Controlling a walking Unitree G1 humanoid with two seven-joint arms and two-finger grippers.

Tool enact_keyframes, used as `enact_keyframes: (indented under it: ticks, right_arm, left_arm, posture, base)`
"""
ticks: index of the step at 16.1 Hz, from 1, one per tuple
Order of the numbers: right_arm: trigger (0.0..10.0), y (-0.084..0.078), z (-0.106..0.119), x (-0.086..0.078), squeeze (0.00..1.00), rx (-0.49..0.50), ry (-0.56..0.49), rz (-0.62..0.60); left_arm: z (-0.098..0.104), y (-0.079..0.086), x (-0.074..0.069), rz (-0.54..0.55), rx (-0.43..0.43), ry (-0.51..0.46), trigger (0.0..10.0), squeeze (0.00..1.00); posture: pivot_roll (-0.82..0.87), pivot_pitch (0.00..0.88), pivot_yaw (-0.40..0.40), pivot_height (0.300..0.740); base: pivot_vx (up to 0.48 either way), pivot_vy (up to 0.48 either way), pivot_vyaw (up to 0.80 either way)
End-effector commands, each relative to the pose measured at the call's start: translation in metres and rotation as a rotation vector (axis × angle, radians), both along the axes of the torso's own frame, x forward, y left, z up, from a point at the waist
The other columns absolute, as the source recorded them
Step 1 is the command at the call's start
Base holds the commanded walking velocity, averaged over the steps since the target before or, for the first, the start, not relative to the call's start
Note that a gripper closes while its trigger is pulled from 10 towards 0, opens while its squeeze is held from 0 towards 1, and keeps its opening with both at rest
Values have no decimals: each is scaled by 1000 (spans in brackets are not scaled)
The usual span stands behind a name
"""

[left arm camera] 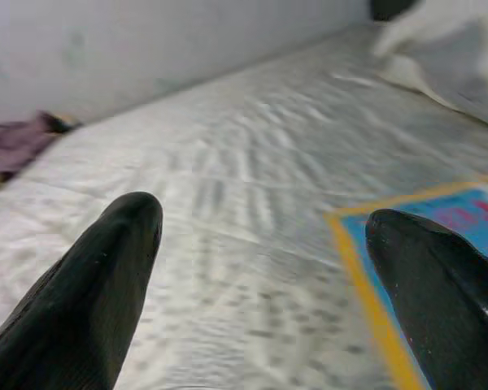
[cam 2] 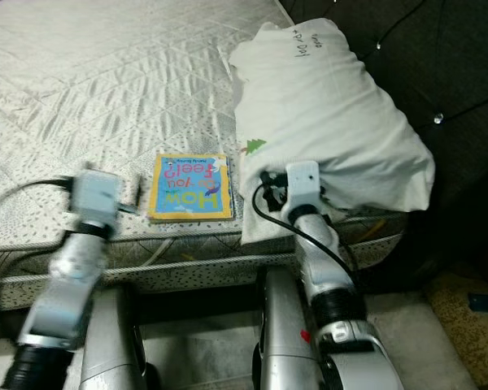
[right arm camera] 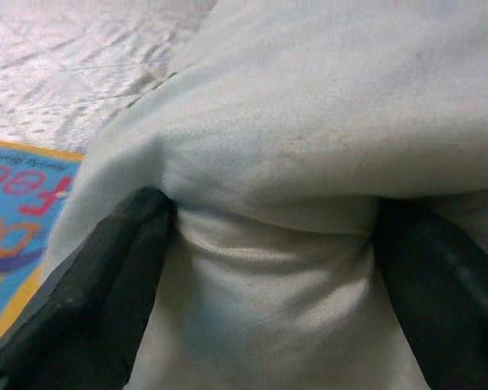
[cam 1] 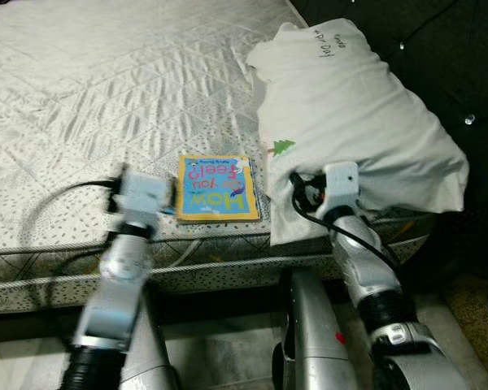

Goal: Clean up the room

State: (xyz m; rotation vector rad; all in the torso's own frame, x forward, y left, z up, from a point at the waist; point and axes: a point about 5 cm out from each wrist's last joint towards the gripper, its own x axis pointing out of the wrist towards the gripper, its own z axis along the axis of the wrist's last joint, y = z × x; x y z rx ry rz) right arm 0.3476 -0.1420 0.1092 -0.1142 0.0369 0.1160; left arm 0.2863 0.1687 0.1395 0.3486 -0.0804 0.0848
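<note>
A children's book [cam 1: 218, 188] with a yellow border and blue cover lies flat near the front edge of the mattress [cam 1: 106, 81]. My left gripper [left arm camera: 264, 219] hovers open just left of it, one finger [left arm camera: 439, 284] over the book's [left arm camera: 439, 236] yellow edge. A big white pillow [cam 1: 350, 106] lies at the bed's right end. My right gripper [right arm camera: 272, 219] is pushed into the pillow's [right arm camera: 309, 122] near end, open, with a bulge of creased fabric between its fingers.
A dark tufted headboard [cam 1: 439, 49] rises behind the pillow. A purple cloth [left arm camera: 16, 146] lies at the far side of the mattress by a pale wall. The bed's front edge [cam 1: 228, 268] is right before my body.
</note>
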Motion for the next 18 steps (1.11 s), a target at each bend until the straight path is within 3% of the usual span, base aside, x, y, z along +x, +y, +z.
enact_keyframes:
  ticks: [1, 2, 4, 6, 9, 10, 12, 13, 18]
  right_arm:
    - [10000, -3, 15, 8, 0, -33, -61, -44]
    - [10000, -15, 9, 8, 0, -51, -14, -113]
    - [10000, -20, 4, 4, 0, -32, 3, -115]
    - [10000, -29, -2, -16, 0, -39, -27, -77]
    - [10000, -45, 9, -22, 0, -79, -114, -126]
    - [10000, -46, 25, -20, 0, -90, -196, -138]
    - [10000, -38, 42, -16, 0, -71, -263, -132]
    - [10000, -25, 49, -14, 0, -47, -284, -100]
    - [10000, 2, 49, -4, 0, 20, -264, -40]
  left_arm:
    - [0, 8, -4, 37, 3, -9, 10000, 0]
    - [-4, 12, -5, 49, 0, 0, 10000, 0]
    - [-5, 15, -4, 58, -12, -6, 10000, 0]
    - [1, 21, -6, 95, -36, -76, 10000, 0]
    - [7, 26, -14, 149, -59, -150, 10000, 0]
    - [11, 30, -19, 180, -89, -189, 10000, 0]
    - [14, 34, -24, 197, -108, -212, 10000, 0]
    - [15, 31, -24, 171, -126, -222, 10000, 0]
    - [16, 26, -23, 172, -148, -244, 10000, 0]
  posture:
    - [131, 0, -33, 471]
    - [136, 0, -34, 471]
    - [133, 0, -36, 471]
    - [122, 0, -40, 471]
    - [113, 0, -43, 471]
    - [107, 0, -39, 471]
    - [103, 0, -32, 471]
    - [107, 0, -32, 476]
    - [130, 0, -45, 533]
  base:
    - [0, 0, 0]
    - [0, 0, 0]
    - [0, 0, 0]
    - [0, 0, 0]
    - [0, 0, 0]
    - [0, 0, 0]
    - [0, 0, -431]
    - [0, 0, -431]
    - [0, 0, -81]
